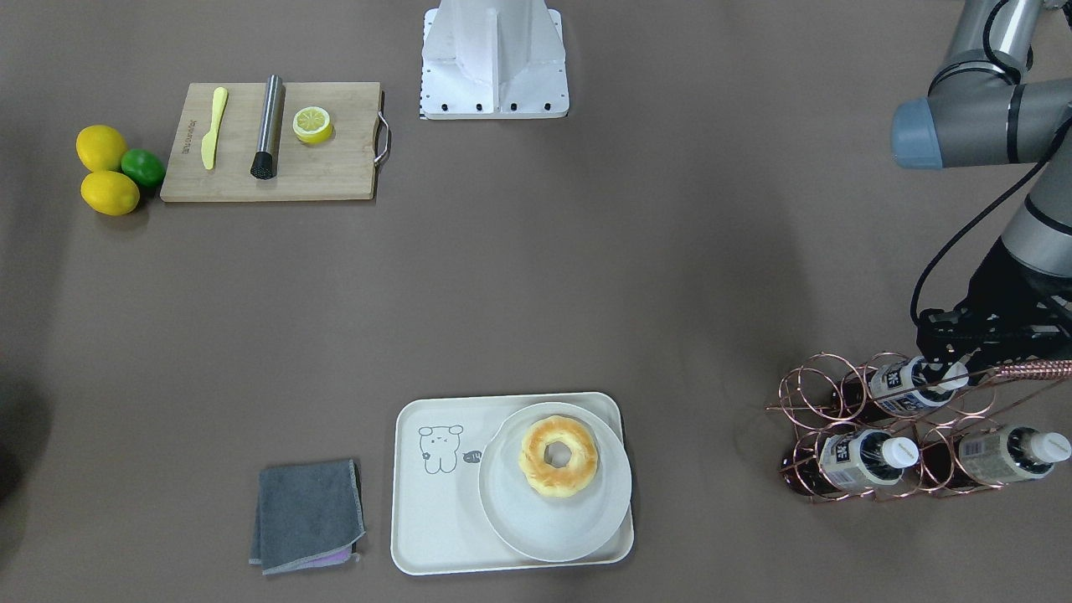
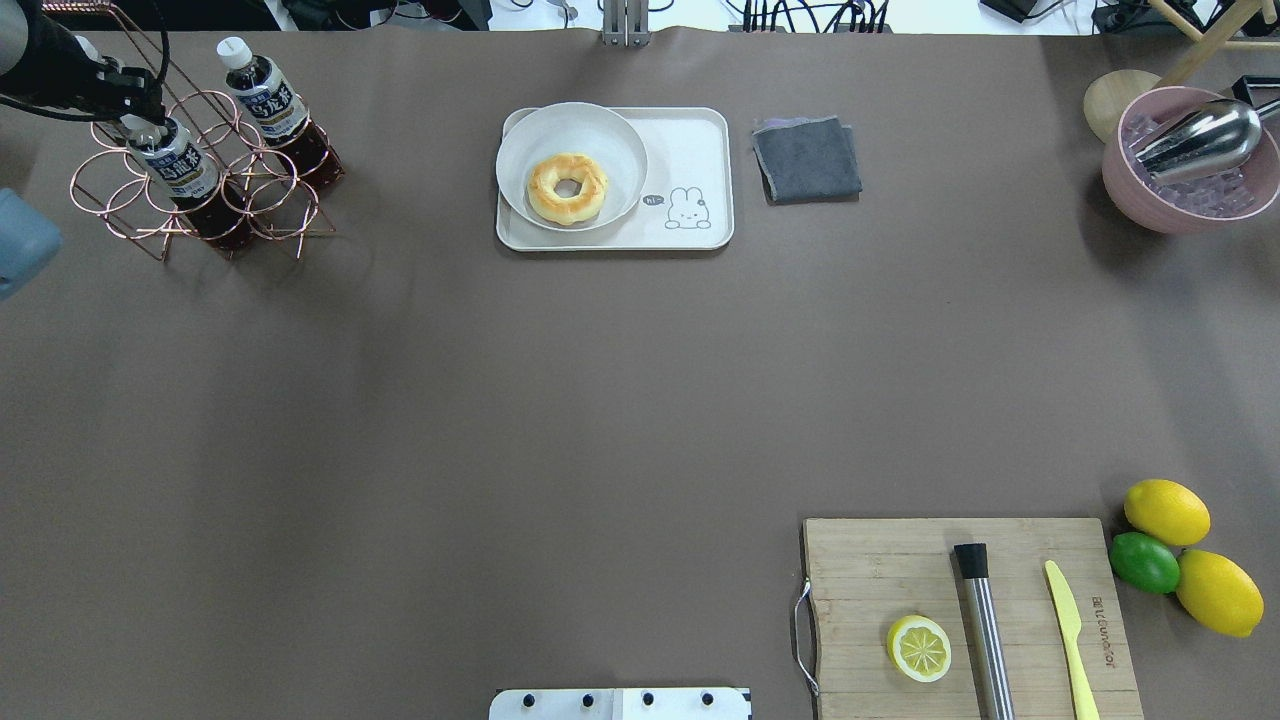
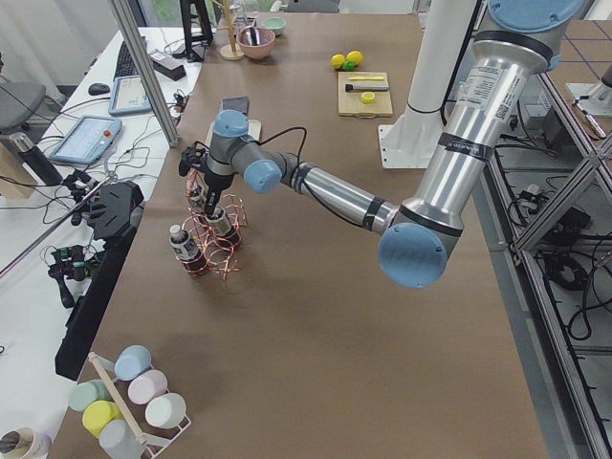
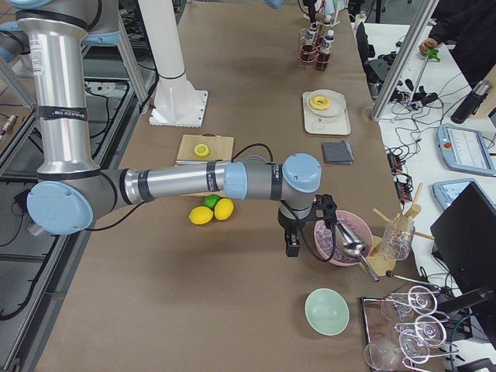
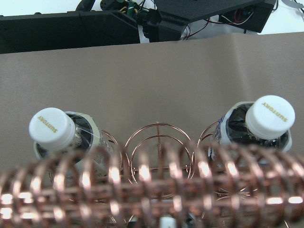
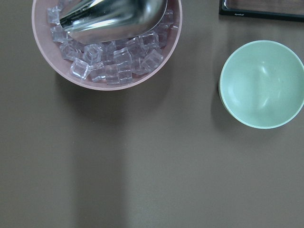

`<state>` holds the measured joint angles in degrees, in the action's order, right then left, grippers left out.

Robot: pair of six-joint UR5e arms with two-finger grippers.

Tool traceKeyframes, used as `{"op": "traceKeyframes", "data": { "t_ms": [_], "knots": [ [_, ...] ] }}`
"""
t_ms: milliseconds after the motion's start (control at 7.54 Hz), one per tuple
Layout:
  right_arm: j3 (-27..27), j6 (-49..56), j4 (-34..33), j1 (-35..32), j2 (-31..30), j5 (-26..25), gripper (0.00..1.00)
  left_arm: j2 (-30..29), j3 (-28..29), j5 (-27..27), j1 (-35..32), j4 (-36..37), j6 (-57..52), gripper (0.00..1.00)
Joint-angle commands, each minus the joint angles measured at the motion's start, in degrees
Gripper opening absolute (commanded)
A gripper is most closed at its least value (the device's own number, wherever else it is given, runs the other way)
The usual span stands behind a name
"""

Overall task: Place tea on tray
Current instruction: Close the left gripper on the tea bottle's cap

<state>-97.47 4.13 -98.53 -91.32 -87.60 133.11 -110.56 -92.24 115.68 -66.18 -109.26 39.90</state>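
Three small bottles of dark tea stand in a copper wire rack (image 1: 825,402). The top one (image 1: 909,385) and a lower one (image 1: 863,456) have navy-and-white labels; the third (image 1: 1001,452) has a paler grey label. My left gripper (image 1: 945,360) is at the cap end of the top bottle (image 2: 178,170); I cannot tell whether its fingers are closed on it. The cream tray (image 1: 435,519) with the cartoon bear lies near the table's edge. My right gripper (image 4: 293,246) hangs beside a pink ice bowl; its state is unclear.
A white plate (image 1: 553,536) with a doughnut (image 1: 559,456) fills half the tray. A grey cloth (image 1: 306,515) lies beside it. A wooden board (image 1: 276,180) and lemons (image 1: 109,193) are far off. A pink ice bowl (image 6: 104,47) and green bowl (image 6: 261,83) are below the right wrist.
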Motion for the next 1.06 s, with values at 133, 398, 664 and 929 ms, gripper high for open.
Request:
{"op": "traceKeyframes", "data": {
  "t_ms": [133,398,664,929],
  "knots": [
    [0.0,0.0,0.0,0.0,0.1,0.0,1.00,-0.7,-0.6,0.2,-0.3,0.7,-1.5,0.00],
    [0.0,0.0,0.0,0.0,0.1,0.0,1.00,-0.8,-2.1,6.5,-3.9,1.8,-1.6,0.00],
    [0.0,0.0,0.0,0.0,-0.1,0.0,1.00,-1.1,-6.5,7.2,-5.9,9.2,-5.0,0.00],
    [0.1,0.0,0.0,0.0,-0.4,0.0,1.00,-1.2,-12.7,7.2,-6.9,15.8,-5.7,0.00]
  ]
}}
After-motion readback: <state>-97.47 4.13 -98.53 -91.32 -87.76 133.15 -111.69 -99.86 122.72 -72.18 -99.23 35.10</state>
